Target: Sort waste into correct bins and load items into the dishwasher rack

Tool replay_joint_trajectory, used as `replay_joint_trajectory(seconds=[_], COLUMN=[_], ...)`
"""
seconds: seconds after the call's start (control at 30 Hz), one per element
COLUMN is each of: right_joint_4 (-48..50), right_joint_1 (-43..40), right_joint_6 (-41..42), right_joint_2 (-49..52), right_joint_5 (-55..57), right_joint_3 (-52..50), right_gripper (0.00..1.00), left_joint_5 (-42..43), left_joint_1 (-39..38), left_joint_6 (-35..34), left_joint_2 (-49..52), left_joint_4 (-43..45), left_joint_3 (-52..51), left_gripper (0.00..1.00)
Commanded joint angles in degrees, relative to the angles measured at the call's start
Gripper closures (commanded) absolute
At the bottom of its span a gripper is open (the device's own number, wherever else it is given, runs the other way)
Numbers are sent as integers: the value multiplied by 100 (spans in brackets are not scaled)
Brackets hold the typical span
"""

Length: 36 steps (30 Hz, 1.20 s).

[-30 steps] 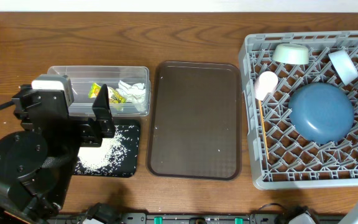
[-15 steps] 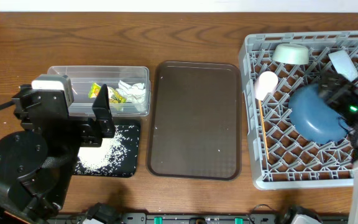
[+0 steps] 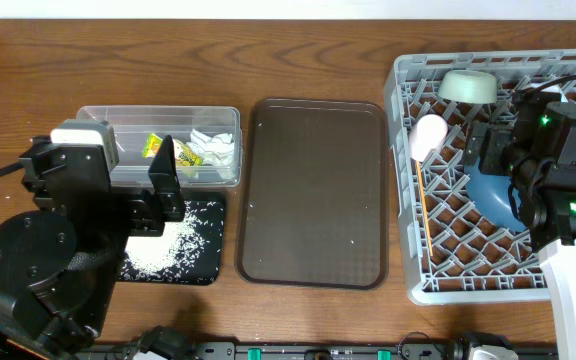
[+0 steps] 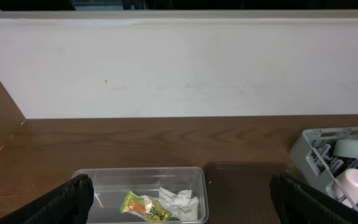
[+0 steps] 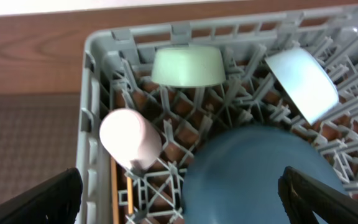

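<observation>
Overhead first: wrapper and napkin are in the tub, and rice is piled on the black tray just in front of it. The left arm hangs over that corner of the worktop. In the rack, cup, green bowl, blue bowl and chopsticks are all loaded. The right arm hides the far corner.

Left wrist: left tool is spread wide with nothing in it, and the tub is below.

Right wrist: right tool is spread wide and empty above the blue bowl. The small bowl leans on the pegs at right.

The load looks done, though the chopsticks are too thin to tell if both are seated. I'd say the job now is to reach down to the blue bowl with the open right tool
</observation>
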Motion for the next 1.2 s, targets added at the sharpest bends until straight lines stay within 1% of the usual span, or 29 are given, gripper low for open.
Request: replay_joint_trajectory(seconds=[0.0, 0.13, 0.73, 0.87, 0.97, 1.17], right_joint_4=[-127, -280, -284, -350, -511, -682], right_joint_1=[85, 85, 87, 90, 181, 831], right_joint_6=[-162, -162, -164, -162, -162, -168], right_joint_2=[9, 9, -70, -527, -1126, -2638], right_joint_5=[157, 157, 157, 157, 157, 166], right_joint_3=[98, 98, 81, 57, 57, 57], right_gripper=[1, 1, 1, 1, 1, 1], left_joint_5=[-94, -94, -94, -94, -94, -94], left_joint_1=[31, 31, 31, 31, 31, 31], left_joint_6=[33, 35, 33, 33, 35, 35], left_joint_2=[-4, -4, -4, -4, -4, -4], left_joint_4=[17, 17, 17, 17, 17, 17], left_joint_3=[74, 74, 74, 74, 74, 74], left_gripper=[7, 7, 6, 7, 7, 7])
